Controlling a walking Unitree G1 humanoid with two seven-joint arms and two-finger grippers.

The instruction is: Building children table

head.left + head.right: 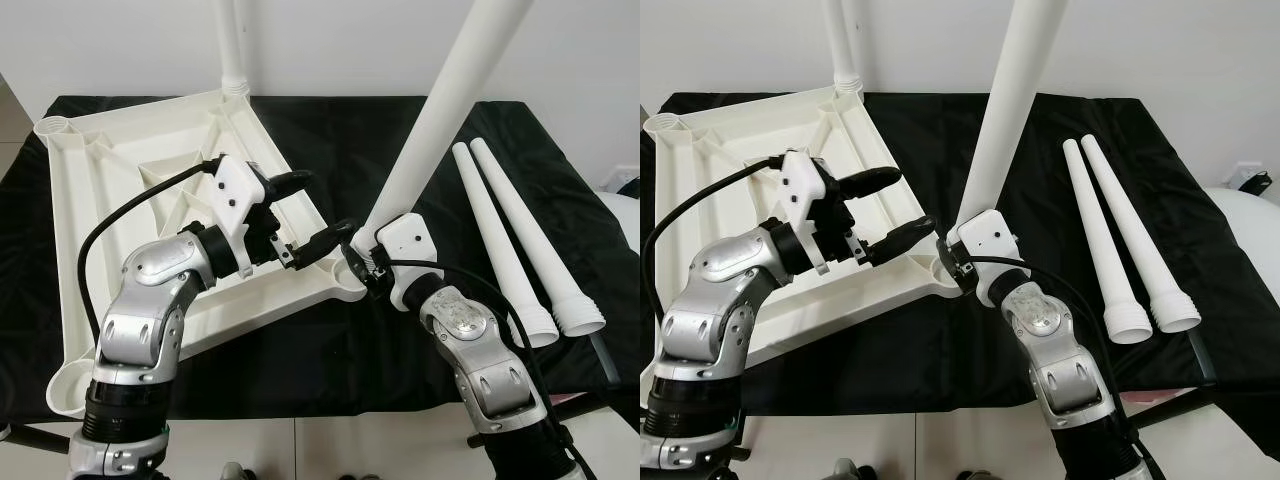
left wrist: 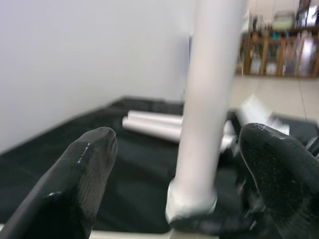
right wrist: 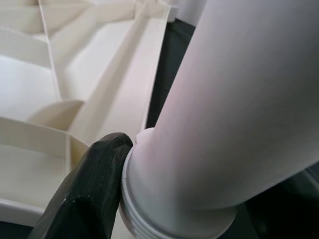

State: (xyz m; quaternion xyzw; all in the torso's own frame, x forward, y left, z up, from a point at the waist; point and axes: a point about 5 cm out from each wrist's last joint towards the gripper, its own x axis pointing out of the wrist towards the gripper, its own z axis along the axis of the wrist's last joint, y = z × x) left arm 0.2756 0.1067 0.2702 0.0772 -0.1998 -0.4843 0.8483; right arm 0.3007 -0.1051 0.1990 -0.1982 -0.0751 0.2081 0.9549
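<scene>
The white table top (image 1: pixel 110 190) lies upside down on a black cloth. One white leg (image 1: pixel 232 45) stands upright in its far corner. My right gripper (image 1: pixel 365 255) is shut on the threaded lower end of a second white leg (image 1: pixel 440 120), held tilted just above the near-right corner socket (image 1: pixel 345 280). In the right wrist view a black finger (image 3: pixel 89 189) presses against that leg (image 3: pixel 224 109). My left gripper (image 1: pixel 325 203) is open over the table top's right rim, pointing at the held leg (image 2: pixel 209 99), which stands beyond its fingers (image 2: pixel 75 184).
Two loose white legs (image 1: pixel 500 230) lie side by side on the black cloth to the right. Open corner sockets sit at the far left (image 1: pixel 55 128) and near left (image 1: pixel 65 385). The black-clothed surface ends near me, with tiled floor below.
</scene>
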